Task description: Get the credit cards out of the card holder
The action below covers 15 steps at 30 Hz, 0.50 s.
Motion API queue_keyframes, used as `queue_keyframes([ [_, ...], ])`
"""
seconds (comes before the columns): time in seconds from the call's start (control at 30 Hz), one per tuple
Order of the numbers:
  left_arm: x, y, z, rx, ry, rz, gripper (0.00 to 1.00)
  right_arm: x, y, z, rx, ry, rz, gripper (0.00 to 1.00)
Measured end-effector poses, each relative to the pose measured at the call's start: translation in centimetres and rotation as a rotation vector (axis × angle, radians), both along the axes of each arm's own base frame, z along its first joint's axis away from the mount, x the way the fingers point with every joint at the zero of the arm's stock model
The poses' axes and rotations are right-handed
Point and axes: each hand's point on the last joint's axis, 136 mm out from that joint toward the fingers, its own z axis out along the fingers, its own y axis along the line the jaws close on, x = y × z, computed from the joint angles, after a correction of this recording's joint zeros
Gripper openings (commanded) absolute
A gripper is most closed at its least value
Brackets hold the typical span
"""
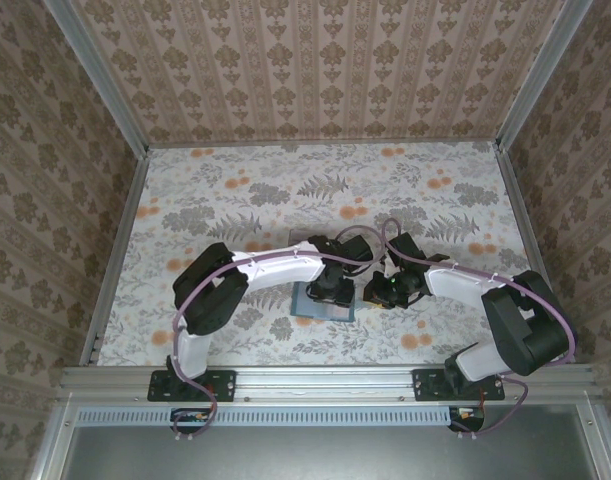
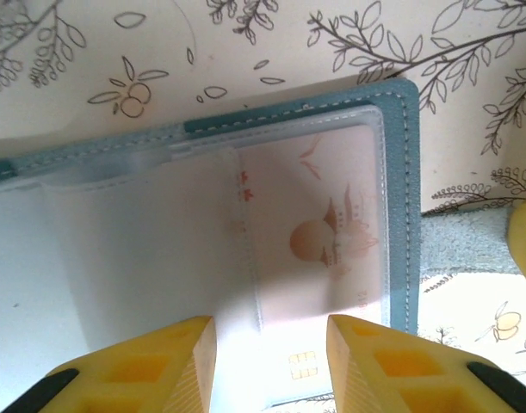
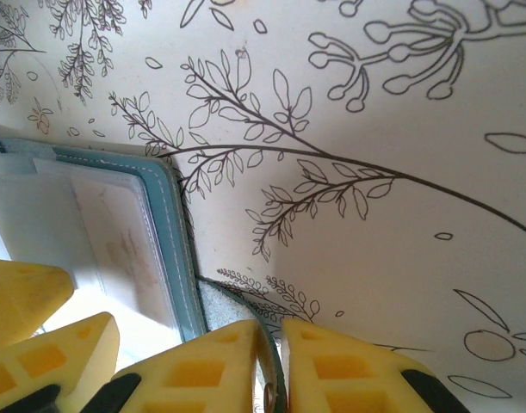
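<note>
The card holder (image 1: pixel 310 306) lies open on the table, a teal wallet (image 2: pixel 405 215) with clear plastic pockets inside. A pale pink credit card (image 2: pixel 331 232) with an orange sun print sits in its right pocket, and its chip end (image 2: pixel 301 366) is still inside the pocket. My left gripper (image 2: pixel 271 325) hovers over that end, jaws apart and open, nothing clamped. My right gripper (image 3: pixel 269 327) is shut on the wallet's strap tab (image 3: pixel 275 370) just off the wallet's edge (image 3: pixel 170 224). From above, the left gripper (image 1: pixel 335 290) and right gripper (image 1: pixel 381 292) stand close together at the wallet.
The table wears a floral cloth (image 1: pixel 285 190) and is fenced by metal rails (image 1: pixel 120 250) and patterned walls. The left gripper's yellow fingers (image 3: pixel 39 331) show at the lower left of the right wrist view, close to the right gripper.
</note>
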Motion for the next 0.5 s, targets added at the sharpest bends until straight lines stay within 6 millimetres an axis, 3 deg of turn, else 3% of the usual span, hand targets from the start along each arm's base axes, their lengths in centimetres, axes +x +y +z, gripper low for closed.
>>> queue_keyframes([
  [0.5, 0.5, 2.3, 0.0, 0.147, -0.057, -0.033, 0.43, 0.0, 0.0, 0.0, 0.0, -0.001, 0.001, 0.16],
])
